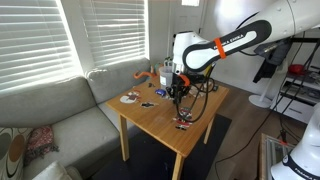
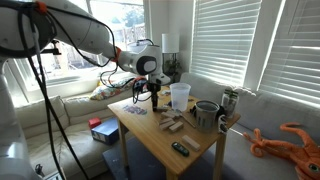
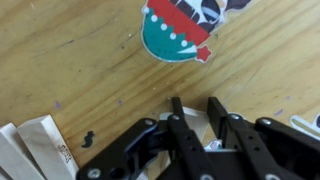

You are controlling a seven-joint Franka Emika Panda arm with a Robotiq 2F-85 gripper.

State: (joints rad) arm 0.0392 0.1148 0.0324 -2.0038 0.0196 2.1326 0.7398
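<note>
Pale wooden blocks [image 3: 38, 150] on the left, then a teal-and-red sticker [image 3: 178, 28] lying flat on the worktop [image 2: 140, 122], just past the hand [image 3: 197, 105]. Its fingers [image 3: 180, 128] sit close together with a slim gap, and I can't tell if they're pinching anything. To the right stand a clear cup [image 2: 180, 95], a metal pot [image 2: 206, 115] with its contents hidden, and a clear jar.

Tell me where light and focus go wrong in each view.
In an exterior view, the white window blinds glow bright with daylight; in an exterior view, the bare window glares white; in the wrist view, the black end effector is soft and the teal and red sticker slightly blurred.
</note>
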